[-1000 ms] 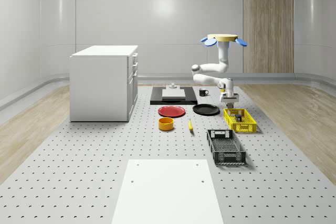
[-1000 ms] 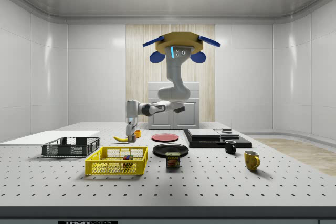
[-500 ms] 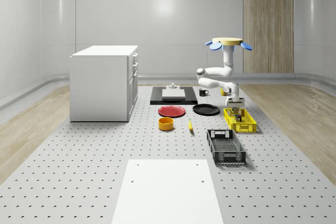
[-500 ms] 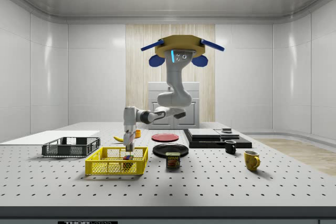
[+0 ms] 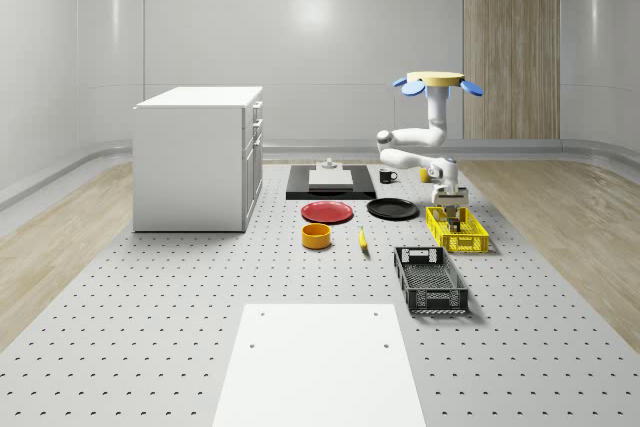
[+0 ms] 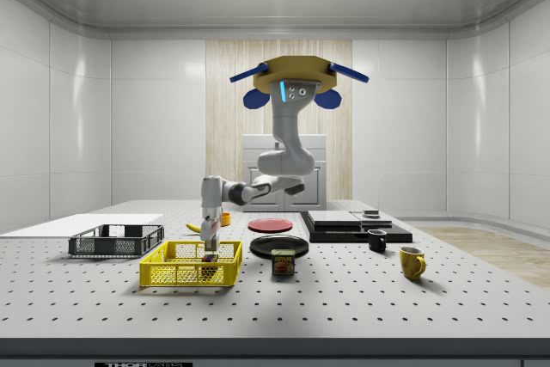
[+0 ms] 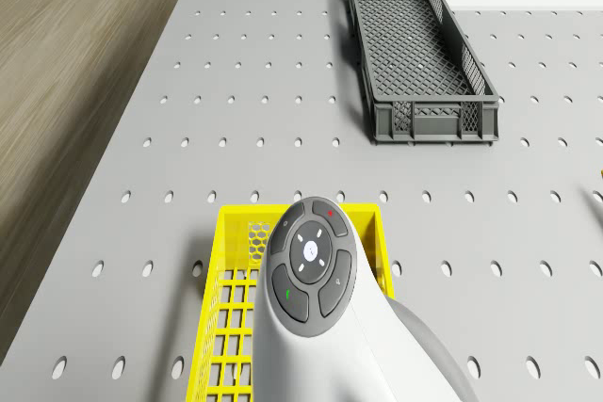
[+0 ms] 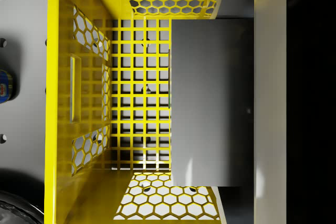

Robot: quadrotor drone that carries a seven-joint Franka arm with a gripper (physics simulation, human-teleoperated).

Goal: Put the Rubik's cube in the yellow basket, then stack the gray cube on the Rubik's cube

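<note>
Desk (image 5: 150, 347) of pale perforated board carries everything, with a white cabinet (image 5: 198, 157) at the whole-scene view's left. The drone (image 6: 298, 82) hovers above the far side of the desk, its arm bent down so that the jaws (image 6: 209, 250) hang inside the yellow basket (image 6: 191, 265), near its end toward the side view's right. A dark grey crate (image 7: 420, 52) lies near the basket. In the wrist view the gray cube (image 8: 210, 100) sits close under the camera, between the jaws, over the basket's yellow grid floor; whether the jaws grip it or have let go, I cannot tell. The Rubik's cube (image 6: 209, 257) shows as a small multicoloured shape inside the basket directly below the jaws. A can (image 6: 283, 261) labelled "SPAM" stands on the desk just beside the basket, toward the side view's right.
</note>
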